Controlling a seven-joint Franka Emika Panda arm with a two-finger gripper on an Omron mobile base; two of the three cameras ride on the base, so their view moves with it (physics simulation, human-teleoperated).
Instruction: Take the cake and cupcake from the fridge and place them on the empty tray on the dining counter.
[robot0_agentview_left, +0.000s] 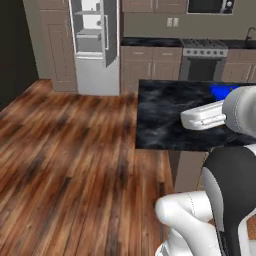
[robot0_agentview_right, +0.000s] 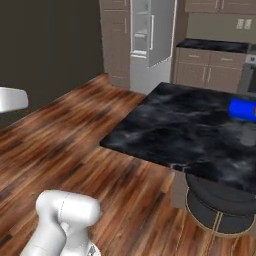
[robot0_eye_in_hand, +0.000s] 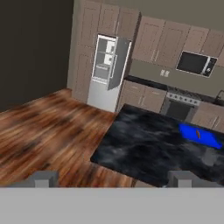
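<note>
Two small grey fingertips of the tool (robot0_eye_in_hand: 113, 179) rise at the bottom of the hand view, set wide apart with nothing between them: the tool is released and carries nothing. Beyond them lies the wooden floor (robot0_agentview_left: 65, 150), then the near corner of the dining bench (robot0_eye_in_hand: 144, 148), its black marbled top bare on this side. A bright blue tray (robot0_eye_in_hand: 199, 134) rests toward the far end of that top, with a small orange speck on it too small to identify; this may be the tray the task wants. A black round stool (robot0_agentview_right: 220, 205) stands under the bench edge in the right base view.

Well apart, across the floor, the fridge (robot0_eye_in_hand: 107, 72) stands against the far wall between wood cabinets, one door swung open so that pale inner shelves show. The cake and cupcake are presumably on those shelves, but at this range neither can be picked out.

Judging by the task, both are small, light, soft and easily crushed. The cupcake should be taken low around its base; the cake by its flat sides, gently, keeping clear of the topping.
</note>
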